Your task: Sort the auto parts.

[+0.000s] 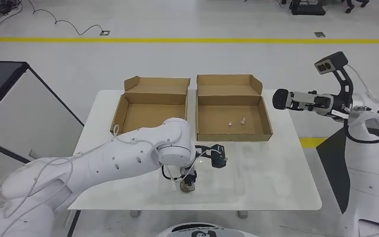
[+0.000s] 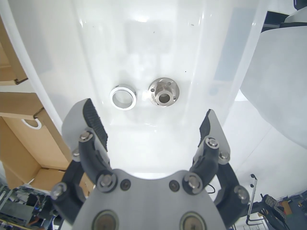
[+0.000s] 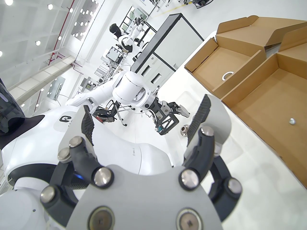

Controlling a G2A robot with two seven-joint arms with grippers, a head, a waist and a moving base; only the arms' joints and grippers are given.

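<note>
A metal flange (image 2: 163,92) and a silver ring (image 2: 123,96) lie side by side in a clear plastic tray on the white table (image 1: 266,178) near its front edge. My left gripper (image 2: 148,107) hangs just short of them, open and holding nothing; the top view places it (image 1: 190,176) beside the flange (image 1: 187,188). The right wrist view catches the flange (image 3: 184,130) next to that gripper (image 3: 168,120). My right gripper (image 3: 146,102) is open and empty, held above the table's right edge (image 1: 280,99).
Two open cardboard boxes stand at the back of the table. The left box (image 1: 155,95) holds a white ring (image 3: 227,75); the right box (image 1: 228,99) holds two small bolts (image 1: 230,124). A dark cabinet (image 1: 18,101) stands left of the table.
</note>
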